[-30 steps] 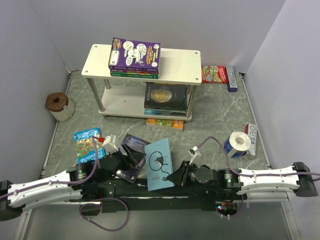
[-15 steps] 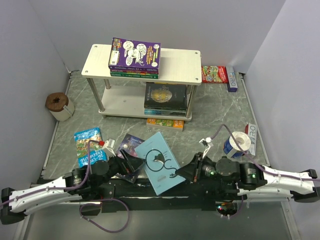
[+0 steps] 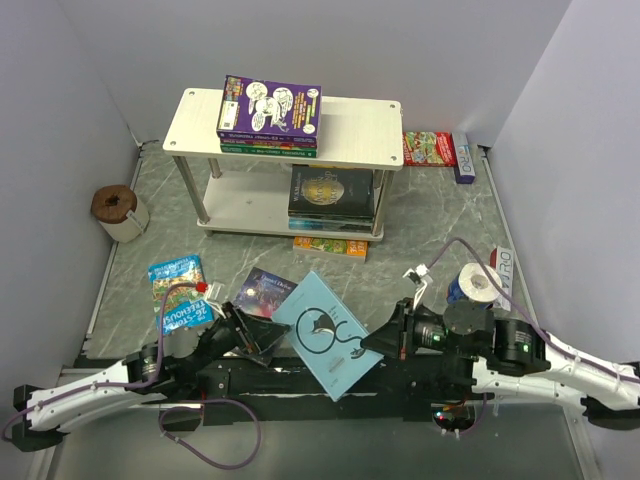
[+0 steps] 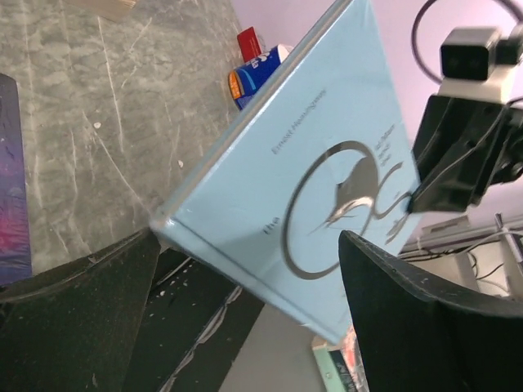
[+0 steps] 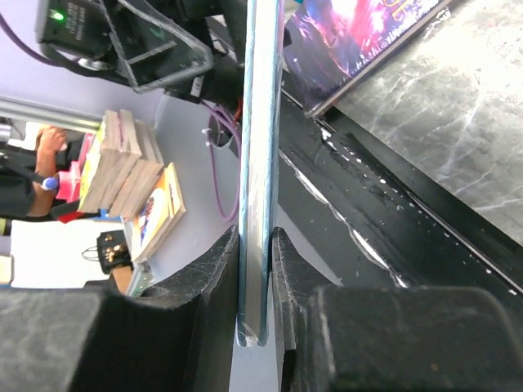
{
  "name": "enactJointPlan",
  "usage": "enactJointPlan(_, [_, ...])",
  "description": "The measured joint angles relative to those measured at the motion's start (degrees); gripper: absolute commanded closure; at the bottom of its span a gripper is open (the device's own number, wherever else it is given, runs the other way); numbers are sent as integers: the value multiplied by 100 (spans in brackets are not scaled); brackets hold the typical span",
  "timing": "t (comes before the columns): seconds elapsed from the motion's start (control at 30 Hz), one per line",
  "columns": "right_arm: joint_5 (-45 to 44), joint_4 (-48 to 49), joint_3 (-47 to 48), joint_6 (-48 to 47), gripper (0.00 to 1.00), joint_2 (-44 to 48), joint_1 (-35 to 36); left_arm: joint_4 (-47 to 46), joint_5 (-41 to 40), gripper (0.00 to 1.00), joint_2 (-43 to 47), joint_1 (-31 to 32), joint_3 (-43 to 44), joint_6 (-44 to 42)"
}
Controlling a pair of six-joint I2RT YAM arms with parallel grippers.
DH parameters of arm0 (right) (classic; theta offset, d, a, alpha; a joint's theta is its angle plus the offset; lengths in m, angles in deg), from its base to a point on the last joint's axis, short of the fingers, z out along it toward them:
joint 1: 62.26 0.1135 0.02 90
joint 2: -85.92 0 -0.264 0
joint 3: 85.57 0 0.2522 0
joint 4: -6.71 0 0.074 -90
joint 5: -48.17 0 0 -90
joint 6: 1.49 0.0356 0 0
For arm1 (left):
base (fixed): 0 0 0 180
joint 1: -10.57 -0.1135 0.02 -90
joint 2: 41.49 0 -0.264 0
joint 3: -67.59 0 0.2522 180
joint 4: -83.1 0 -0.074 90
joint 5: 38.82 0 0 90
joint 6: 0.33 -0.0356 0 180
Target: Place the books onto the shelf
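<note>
The blue book [image 3: 330, 335] hangs tilted over the near edge of the desk [image 3: 430, 215], well apart from the shelf [image 3: 365, 130]. The right gripper [image 3: 375, 342] pinches its right edge, which its own wrist view shows best (both fingers [image 5: 214, 269] pressed on the thin book, seen edge-on). The left gripper [image 3: 260, 340] stands spread wide at the book's left corner. Its wrist view shows the swirl cover between the fingers, contact unclear. A starry book [image 3: 265, 292] lies flat just beyond.

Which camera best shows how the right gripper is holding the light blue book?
Right wrist: the right gripper pinches the light blue book, seen edge-on. Top external shows only the tilted cover from above; left wrist shows the cover face.
</note>
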Motion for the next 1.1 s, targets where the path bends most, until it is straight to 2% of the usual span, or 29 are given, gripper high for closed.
enactJointPlan(0.23, [1473, -33, 623, -221, 100, -481, -970, 129, 26, 4, 0, -2, 188, -490])
enactJointPlan(0.43, [2712, 304, 664, -243, 100, -951, -1598, -210, 201, 3, 2, -2, 256, -708])
enactJointPlan(0.47, [2905, 361, 660, -243, 100, -999, -1670, -358, 264, 22, 0, 0, 245, -745])
enactJointPlan(0.53, [3193, 437, 660, -247, 100, -1102, -1810, -726, 407, 49, 2, -2, 192, -793])
enactJointPlan(0.57, [3327, 450, 660, -249, 100, -1145, -1884, -914, 501, 76, 2, -2, 160, -822])
enactJointPlan(0.6, [3425, 455, 662, -267, 100, -1169, -1947, -1069, 573, 92, 2, 0, 125, -887])
enactJointPlan(0.63, [3543, 446, 664, -293, 100, -1182, -2006, -1161, 647, 99, 2, -4, 105, -874])
enactJointPlan(0.7, [3630, 79, 719, -531, 100, -1161, -2159, -1541, 1069, 99, 37, 11, 107, -748])
enactJointPlan(0.8, [3897, 186, 892, -715, 100, -1117, -2247, -1996, 1373, 99, -4, 52, 199, -726])
enactJointPlan(0.83, [3932, 190, 944, -772, 96, -1141, -2256, -2122, 1410, 99, -63, 46, 201, -715])
enactJointPlan(0.87, [3952, 125, 1012, -837, 80, -1174, -2273, -2216, 1421, 99, -122, 44, 201, -702])
enactJointPlan(0.9, [3936, 4, 1110, -925, 48, -1222, -2291, -2295, 1412, 99, -184, 39, 199, -684])
enactJointPlan(0.93, [3891, -98, 1215, -1003, 38, -1287, -2302, -2354, 1388, 99, -243, 35, 195, -647])
enactJointPlan(1.0, [3604, -249, 1427, -1064, 25, -1408, -2306, -2529, 1287, 99, -317, 35, 149, -595])
enactJointPlan(1.07, [3018, -374, 1659, -1102, 16, -1497, -2304, -2568, 1008, 99, -400, 35, 33, -446])
enactJointPlan(1.1, [2675, -424, 1751, -1104, 5, -1495, -2304, -2549, 837, 99, -426, 35, -35, -343])
